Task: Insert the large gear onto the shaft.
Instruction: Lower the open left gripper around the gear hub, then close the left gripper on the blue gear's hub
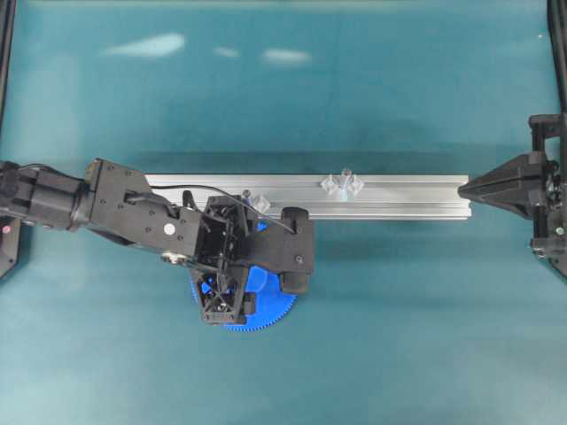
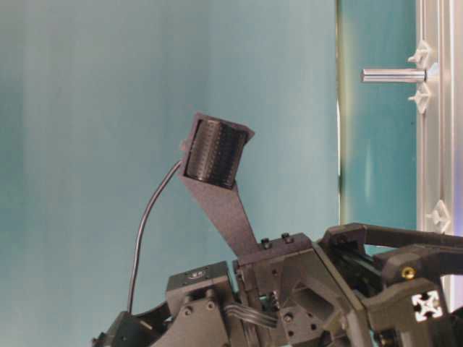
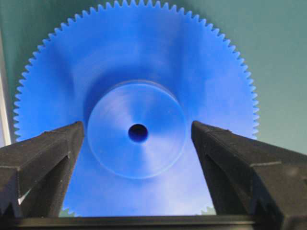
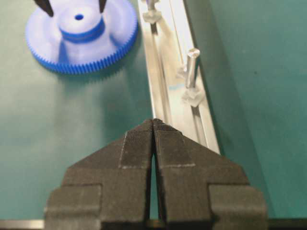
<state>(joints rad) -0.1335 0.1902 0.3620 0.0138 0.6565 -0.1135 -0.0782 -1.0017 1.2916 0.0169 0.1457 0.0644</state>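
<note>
Left fingers (image 3: 45, 158): nearest the wrist lens, spread wide either side of the hub, gripping nothing.
Left gripper (image 3: 138, 139): open to its full width, poised directly over the large gear (image 3: 136, 96), hub centred between the pads with a gap on each side.
Large gear's place: flat on the teal table (image 1: 399, 310), under the left gripper, just beside the aluminium rail (image 1: 399, 197), not on any pin.
Handling: looks like rigid, light plastic with a smooth, probably slippery face; the fine teeth seem the part to spare.
Where to hold: the raised hub (image 3: 136, 129), squeezed across its round wall, bore left clear.
Shaft (image 1: 345, 174): upright on the rail, beyond the left gripper toward the right arm.
Right gripper (image 4: 153, 125): closed, empty, near the rail's end.
</note>
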